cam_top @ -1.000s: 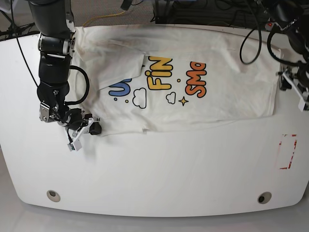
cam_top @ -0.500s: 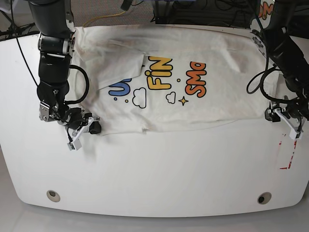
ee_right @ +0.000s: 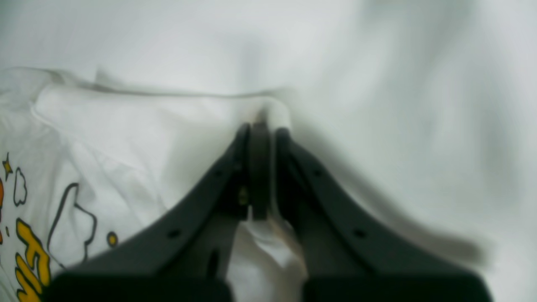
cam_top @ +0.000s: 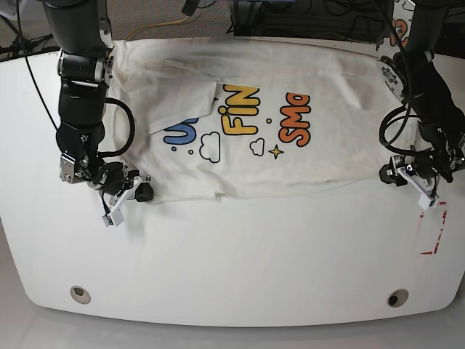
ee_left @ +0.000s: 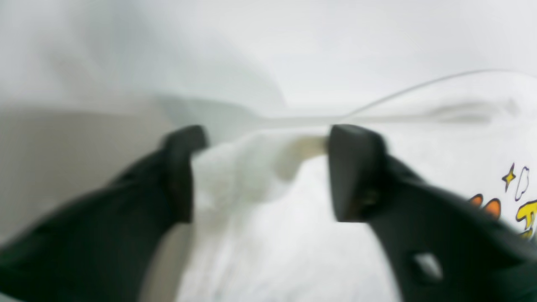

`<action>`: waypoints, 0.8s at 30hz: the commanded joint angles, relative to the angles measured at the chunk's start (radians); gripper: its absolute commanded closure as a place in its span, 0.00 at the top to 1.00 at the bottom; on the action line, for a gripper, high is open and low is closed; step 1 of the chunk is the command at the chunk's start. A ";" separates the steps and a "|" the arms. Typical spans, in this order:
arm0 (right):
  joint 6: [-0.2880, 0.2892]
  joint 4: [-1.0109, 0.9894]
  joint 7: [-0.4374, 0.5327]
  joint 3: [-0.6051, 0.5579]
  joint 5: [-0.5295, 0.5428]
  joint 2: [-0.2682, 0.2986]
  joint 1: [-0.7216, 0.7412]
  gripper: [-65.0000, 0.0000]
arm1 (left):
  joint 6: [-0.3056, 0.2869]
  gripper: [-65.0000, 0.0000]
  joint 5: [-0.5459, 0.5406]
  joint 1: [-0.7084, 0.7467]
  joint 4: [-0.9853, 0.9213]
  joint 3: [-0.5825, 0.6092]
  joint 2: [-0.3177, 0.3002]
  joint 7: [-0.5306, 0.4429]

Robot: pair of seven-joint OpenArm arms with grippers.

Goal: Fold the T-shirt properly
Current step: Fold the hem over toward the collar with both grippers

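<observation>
Moved in, spread left tool [cam_top: 398,177] straddles T-shirt [cam_top: 290,80] hem; right tool [cam_top: 138,190] pinches opposite corner.

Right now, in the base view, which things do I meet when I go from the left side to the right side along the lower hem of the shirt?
Right gripper shut on the hem corner → T-shirt, printed side up → left gripper, jaws apart around the opposite corner → red marking on the table.
</observation>
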 commanded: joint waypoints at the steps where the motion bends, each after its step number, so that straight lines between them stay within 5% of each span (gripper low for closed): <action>1: 0.007 0.020 0.019 0.003 0.014 0.015 0.031 0.00 | -0.001 0.26 -0.002 -0.018 0.012 0.002 -0.006 0.003; 4: 0.009 0.021 0.017 0.003 0.014 0.015 0.034 0.00 | -0.001 0.12 -0.008 -0.018 0.013 0.002 -0.004 0.003; 9: 0.009 0.078 0.013 0.005 0.019 0.023 0.036 0.00 | -0.001 0.11 -0.008 -0.015 0.128 0.002 -0.003 0.003; 24: 0.010 0.567 -0.273 0.011 0.020 0.046 -0.072 0.00 | -0.001 0.11 -0.009 0.150 0.588 0.123 0.013 0.017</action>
